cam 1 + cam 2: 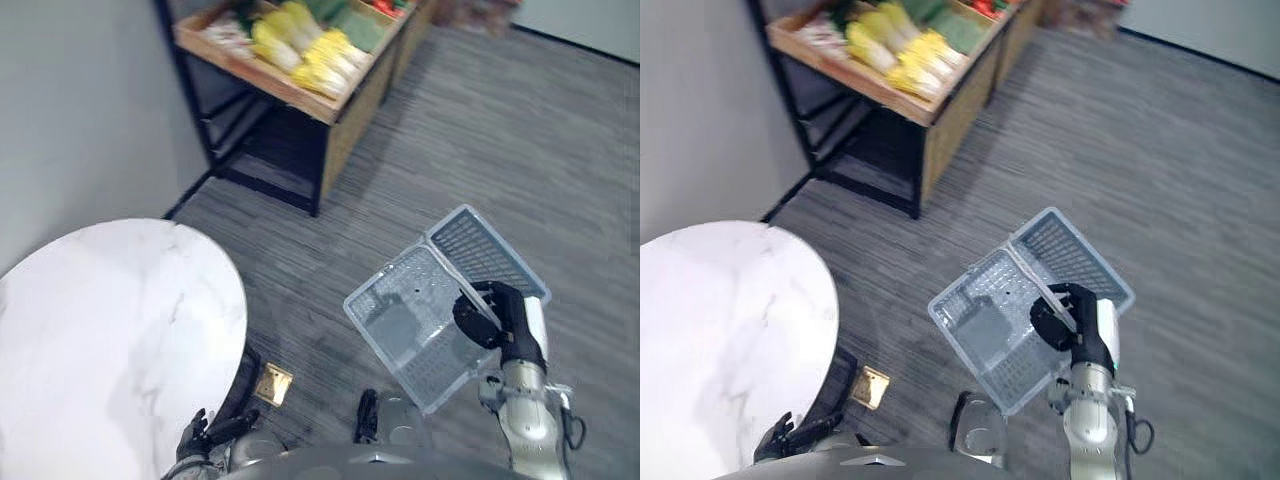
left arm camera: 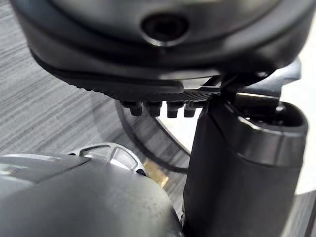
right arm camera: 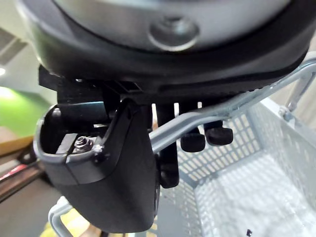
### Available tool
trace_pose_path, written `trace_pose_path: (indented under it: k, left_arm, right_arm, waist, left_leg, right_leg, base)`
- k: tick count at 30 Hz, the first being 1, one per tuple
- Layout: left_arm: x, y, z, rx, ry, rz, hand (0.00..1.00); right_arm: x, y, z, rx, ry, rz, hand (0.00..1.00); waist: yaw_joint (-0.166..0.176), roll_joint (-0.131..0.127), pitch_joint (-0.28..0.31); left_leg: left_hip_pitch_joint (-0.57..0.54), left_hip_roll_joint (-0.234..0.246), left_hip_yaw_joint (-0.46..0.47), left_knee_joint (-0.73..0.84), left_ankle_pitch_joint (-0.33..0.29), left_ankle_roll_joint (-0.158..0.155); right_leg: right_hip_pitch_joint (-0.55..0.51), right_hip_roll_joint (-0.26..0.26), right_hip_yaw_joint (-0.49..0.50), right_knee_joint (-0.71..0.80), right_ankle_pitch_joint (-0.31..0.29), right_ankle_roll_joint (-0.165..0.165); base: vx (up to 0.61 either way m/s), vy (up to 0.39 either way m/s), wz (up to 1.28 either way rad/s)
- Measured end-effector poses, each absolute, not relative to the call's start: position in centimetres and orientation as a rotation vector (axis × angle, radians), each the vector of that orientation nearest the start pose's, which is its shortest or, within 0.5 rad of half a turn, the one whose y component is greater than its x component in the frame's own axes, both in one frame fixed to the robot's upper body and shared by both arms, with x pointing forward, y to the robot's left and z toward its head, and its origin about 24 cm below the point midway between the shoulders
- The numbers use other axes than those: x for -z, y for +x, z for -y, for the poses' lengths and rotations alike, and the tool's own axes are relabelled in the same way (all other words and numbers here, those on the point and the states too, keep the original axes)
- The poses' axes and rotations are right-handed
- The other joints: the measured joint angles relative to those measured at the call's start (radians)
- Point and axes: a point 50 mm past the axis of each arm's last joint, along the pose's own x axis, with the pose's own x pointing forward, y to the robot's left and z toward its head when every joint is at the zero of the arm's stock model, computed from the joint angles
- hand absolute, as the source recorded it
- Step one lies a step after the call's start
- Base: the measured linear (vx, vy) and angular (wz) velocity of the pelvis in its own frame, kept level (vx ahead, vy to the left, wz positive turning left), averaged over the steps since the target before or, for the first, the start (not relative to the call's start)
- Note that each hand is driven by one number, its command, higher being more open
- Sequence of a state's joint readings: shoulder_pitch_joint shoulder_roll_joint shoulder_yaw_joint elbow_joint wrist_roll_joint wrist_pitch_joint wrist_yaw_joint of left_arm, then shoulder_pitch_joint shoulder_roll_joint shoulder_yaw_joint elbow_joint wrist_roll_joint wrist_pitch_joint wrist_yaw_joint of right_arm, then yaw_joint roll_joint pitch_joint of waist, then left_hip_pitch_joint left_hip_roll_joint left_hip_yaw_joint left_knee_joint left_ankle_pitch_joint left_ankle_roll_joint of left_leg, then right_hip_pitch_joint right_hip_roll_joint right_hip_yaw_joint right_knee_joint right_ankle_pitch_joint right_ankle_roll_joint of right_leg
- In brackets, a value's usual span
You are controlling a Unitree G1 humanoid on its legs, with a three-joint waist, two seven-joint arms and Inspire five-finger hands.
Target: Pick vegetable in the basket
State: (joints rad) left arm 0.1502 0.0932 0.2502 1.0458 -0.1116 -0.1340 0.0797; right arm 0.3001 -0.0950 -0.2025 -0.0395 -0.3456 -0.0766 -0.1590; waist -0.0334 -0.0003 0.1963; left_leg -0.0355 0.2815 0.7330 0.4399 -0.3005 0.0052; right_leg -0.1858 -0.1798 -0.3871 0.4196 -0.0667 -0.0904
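My right hand point(image 1: 497, 316) is shut on the handle point(image 3: 197, 126) of a light grey slatted plastic basket point(image 1: 405, 300), held tilted above the carpet at the lower right. Its fingers point(image 3: 192, 140) curl round the handle bar, and the inside of the basket is bare. Yellow-green leafy vegetables point(image 1: 312, 52) lie in a wooden display stand point(image 1: 335, 110) at the far top, well away from the basket. My left hand point(image 1: 205, 435) hangs low at the bottom left, beside the table's edge, with relaxed fingers holding nothing.
A round white marble table point(image 1: 110, 330) takes up the lower left. The stand has a black metal frame point(image 1: 205, 130) against the grey wall. A brass floor socket point(image 1: 272, 383) sits in the grey carpet point(image 1: 520, 130), which stretches open to the right.
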Motion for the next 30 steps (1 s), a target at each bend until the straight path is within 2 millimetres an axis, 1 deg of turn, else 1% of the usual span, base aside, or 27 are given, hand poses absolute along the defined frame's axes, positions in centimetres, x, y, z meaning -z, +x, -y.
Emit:
trace_pose_path:
  k: [1, 2, 3, 4, 5, 6, 7, 9, 10, 12, 13, 14, 15, 17, 18, 19, 20, 21, 22, 23, 24, 25, 26, 27, 28, 30]
  left_arm:
    - [15.5, 7.4, -23.1, -0.468, -0.066, -1.008, 1.00]
    - [15.4, 7.8, -23.2, -0.475, -0.068, -1.007, 1.00]
    - [15.5, 7.8, -23.2, -0.493, -0.073, -1.010, 1.00]
    - [15.5, 7.8, -23.0, -0.499, -0.086, -1.010, 1.00]
    - [15.6, 8.1, -22.4, -0.495, -0.103, -1.007, 1.00]
    - [15.6, 8.1, -22.4, -0.495, -0.102, -1.004, 1.00]
    - [15.6, 8.2, -22.5, -0.496, -0.099, -1.001, 1.00]
    - [15.6, 8.0, -22.6, -0.507, -0.105, -1.006, 1.00]
    - [15.6, 8.0, -22.6, -0.510, -0.107, -1.008, 1.00]
    - [15.7, 7.8, -22.7, -0.512, -0.106, -1.016, 1.00]
    - [15.7, 7.7, -22.7, -0.512, -0.104, -1.018, 1.00]
    - [15.7, 7.7, -22.9, -0.512, -0.098, -1.019, 1.00]
    - [15.6, 7.7, -23.1, -0.509, -0.088, -1.018, 1.00]
    - [15.6, 7.8, -23.2, -0.508, -0.085, -1.015, 1.00]
    - [15.6, 7.8, -23.1, -0.503, -0.082, -1.017, 1.00]
    - [15.6, 7.7, -23.1, -0.498, -0.073, -1.019, 1.00]
    - [15.5, 7.7, -23.3, -0.498, -0.066, -1.019, 1.00]
    - [15.6, 7.4, -23.6, -0.500, -0.053, -1.029, 1.00]
    - [15.6, 7.2, -23.6, -0.503, -0.054, -1.036, 1.00]
    - [15.6, 7.1, -23.5, -0.526, -0.080, -1.028, 1.00]
    - [15.6, 7.1, -23.5, -0.528, -0.077, -1.028, 1.00]
    - [15.8, 7.1, -22.9, -0.519, -0.088, -1.031, 1.00]
    - [15.9, 7.1, -22.6, -0.511, -0.094, -1.038, 1.00]
    - [15.9, 7.1, -22.2, -0.492, -0.091, -1.042, 1.00]
    - [15.8, 7.4, -22.2, -0.475, -0.078, -1.034, 1.00]
    - [15.8, 7.8, -22.2, -0.463, -0.074, -1.032, 1.00]
  right_arm:
    - [-0.2, 18.6, 23.2, 0.349, -0.480, -0.182, 0.00]
    - [0.0, 19.0, 22.8, 0.317, -0.482, -0.184, 0.00]
    - [0.0, 19.9, 21.5, 0.231, -0.493, -0.170, 0.00]
    - [0.0, 20.1, 21.0, 0.204, -0.499, -0.165, 0.00]
    - [0.3, 20.0, 20.5, 0.181, -0.499, -0.173, 0.00]
    - [0.4, 19.9, 20.3, 0.168, -0.497, -0.178, 0.00]
    - [0.6, 19.8, 20.0, 0.142, -0.494, -0.185, 0.00]
    - [0.5, 19.7, 19.9, 0.130, -0.495, -0.181, 0.00]
    - [0.4, 19.4, 20.0, 0.130, -0.498, -0.176, 0.00]
    - [0.3, 18.3, 20.4, 0.141, -0.502, -0.186, 0.00]
    - [0.3, 17.9, 20.5, 0.145, -0.504, -0.193, 0.00]
    - [0.4, 17.3, 20.7, 0.154, -0.507, -0.203, 0.00]
    - [0.4, 17.1, 21.1, 0.172, -0.505, -0.206, 0.00]
    - [0.3, 17.0, 21.6, 0.196, -0.492, -0.206, 0.00]
    - [0.3, 16.9, 21.8, 0.206, -0.493, -0.210, 0.00]
    - [0.4, 16.8, 21.4, 0.200, -0.482, -0.213, 0.00]
    - [0.5, 16.8, 21.2, 0.189, -0.479, -0.213, 0.00]
    - [0.7, 16.8, 20.4, 0.159, -0.470, -0.212, 0.00]
    - [0.7, 16.9, 20.2, 0.147, -0.467, -0.212, 0.00]
    - [0.8, 16.9, 19.7, 0.129, -0.463, -0.209, 0.00]
    - [0.8, 17.0, 19.6, 0.125, -0.460, -0.206, 0.00]
    - [0.6, 17.3, 19.7, 0.120, -0.459, -0.195, 0.00]
    - [0.4, 17.6, 19.8, 0.122, -0.439, -0.183, 0.00]
    - [0.3, 17.7, 19.8, 0.129, -0.422, -0.179, 0.00]
    - [0.2, 17.7, 19.9, 0.137, -0.403, -0.174, 0.00]
    - [0.2, 17.6, 20.3, 0.148, -0.405, -0.178, 0.00]
  waist:
    - [-0.003, -0.037, 0.000]
    - [0.008, -0.037, 0.004]
    - [0.019, -0.025, 0.004]
    - [0.018, -0.014, 0.004]
    - [0.016, 0.000, 0.001]
    - [0.016, 0.000, 0.001]
    - [0.009, -0.004, -0.001]
    - [0.007, -0.005, -0.003]
    - [0.005, -0.006, -0.003]
    - [0.002, -0.009, -0.004]
    - [0.001, -0.012, -0.005]
    - [0.004, -0.025, 0.000]
    - [0.000, -0.029, -0.004]
    - [0.001, -0.029, -0.003]
    - [0.004, -0.024, -0.004]
    - [0.008, -0.033, -0.009]
    - [0.008, -0.040, -0.009]
    - [0.018, -0.050, -0.009]
    - [0.027, -0.052, -0.010]
    - [0.044, -0.052, -0.011]
    - [0.054, -0.050, -0.012]
    - [0.063, -0.038, -0.020]
    - [0.058, -0.011, -0.026]
    - [0.051, -0.008, -0.029]
    - [0.053, -0.012, -0.028]
    - [0.052, -0.013, -0.028]
  left_leg:
    - [0.011, -0.021, 0.044, 0.009, 0.013, -0.002]
    - [0.006, -0.008, 0.075, 0.023, 0.009, 0.000]
    - [0.007, 0.018, 0.127, 0.031, 0.011, -0.003]
    - [0.008, 0.032, 0.139, 0.028, 0.014, -0.007]
    - [0.006, 0.055, 0.143, 0.019, 0.026, -0.020]
    - [0.006, 0.061, 0.143, 0.014, 0.034, -0.025]
    - [0.006, 0.068, 0.143, 0.003, 0.052, -0.032]
    - [0.010, 0.084, 0.143, -0.010, 0.078, -0.044]
    - [0.012, 0.095, 0.144, -0.012, 0.095, -0.046]
    - [0.030, 0.115, 0.149, -0.002, 0.119, -0.056]
    - [0.039, 0.124, 0.150, 0.013, 0.125, -0.054]
    - [0.044, 0.142, 0.153, 0.048, 0.117, -0.070]
    - [0.044, 0.136, 0.148, 0.015, 0.100, -0.099]
    - [0.038, 0.122, 0.133, -0.050, 0.109, -0.091]
    - [0.024, 0.098, 0.060, -0.085, 0.170, -0.067]
    - [0.023, 0.078, -0.050, -0.075, 0.181, -0.066]
    - [0.018, 0.070, -0.114, -0.058, 0.181, -0.065]
    - [0.004, 0.052, -0.285, -0.006, 0.181, -0.065]
    - [-0.001, 0.043, -0.346, 0.020, 0.182, -0.063]
    - [-0.020, 0.023, -0.454, 0.084, 0.183, -0.057]
    - [-0.024, 0.010, -0.500, 0.097, 0.142, -0.065]
    - [-0.012, -0.036, -0.564, 0.045, 0.079, -0.081]
    - [0.001, -0.054, -0.565, -0.013, 0.069, -0.077]
    - [0.033, -0.067, -0.552, -0.066, 0.067, -0.081]
    - [0.046, -0.082, -0.535, -0.102, 0.067, -0.081]
    - [0.051, -0.099, -0.523, -0.133, 0.067, -0.082]
  right_leg:
    - [0.022, -0.080, -0.076, 0.084, -0.088, 0.069]
    - [0.053, -0.077, -0.131, 0.026, -0.094, 0.102]
    - [0.059, -0.040, -0.177, -0.059, -0.078, 0.117]
    - [0.070, -0.018, -0.179, -0.098, -0.066, 0.123]
    - [0.087, 0.019, -0.186, -0.157, -0.052, 0.126]
    - [0.088, 0.027, -0.190, -0.169, -0.053, 0.125]
    - [0.093, 0.046, -0.195, -0.191, -0.044, 0.109]
    - [0.117, 0.086, -0.196, -0.247, -0.021, 0.082]
    - [0.134, 0.110, -0.198, -0.287, -0.007, 0.064]
    - [0.176, 0.140, -0.196, -0.342, 0.006, 0.045]
    - [0.195, 0.148, -0.192, -0.358, 0.007, 0.043]
    - [0.225, 0.154, -0.181, -0.376, 0.008, 0.041]
    - [0.232, 0.153, -0.167, -0.378, 0.008, 0.040]
    - [0.238, 0.154, -0.147, -0.381, 0.009, 0.041]
    - [0.242, 0.158, -0.122, -0.381, 0.012, 0.046]
    - [0.245, 0.158, -0.084, -0.392, 0.019, 0.057]
    - [0.247, 0.163, -0.068, -0.399, 0.024, 0.063]
    - [0.257, 0.166, -0.015, -0.416, 0.040, 0.063]
    - [0.261, 0.166, 0.012, -0.419, 0.045, 0.063]
    - [0.263, 0.164, 0.064, -0.421, 0.051, 0.065]
    - [0.260, 0.156, 0.087, -0.421, 0.055, 0.065]
    - [0.243, 0.154, 0.128, -0.417, 0.068, 0.071]
    - [0.235, 0.160, 0.153, -0.415, 0.076, 0.082]
    - [0.225, 0.163, 0.178, -0.421, 0.084, 0.094]
    - [0.214, 0.153, 0.194, -0.431, 0.094, 0.108]
    - [0.210, 0.139, 0.198, -0.448, 0.109, 0.120]
  base:
    - [0.01, -0.094, -1.10]
    - [0.01, -0.132, -1.34]
    - [0.00, -0.129, -1.00]
    - [0.01, -0.149, -0.76]
    - [0.03, -0.140, -0.23]
    - [0.03, -0.183, -0.09]
    - [0.02, -0.201, -0.03]
    - [0.04, -0.254, -0.06]
    - [0.04, -0.205, -0.07]
    - [0.06, -0.173, -0.07]
    - [0.06, -0.144, -0.14]
    - [0.03, -0.052, -0.20]
    - [0.02, -0.020, -0.25]
    - [-0.01, 0.051, -0.37]
    - [0.00, 0.108, -0.66]
    - [0.01, 0.096, -0.63]
    - [0.00, 0.057, -0.91]
    - [0.00, 0.032, -0.85]
    - [0.00, 0.084, -1.23]
    - [0.01, 0.105, -0.99]
    - [-0.01, 0.199, -1.27]
    - [-0.01, 0.241, -1.03]
    - [0.00, 0.265, -0.96]
    - [0.02, 0.210, -0.58]
    - [0.02, 0.150, -0.34]
    - [0.00, 0.167, -0.09]
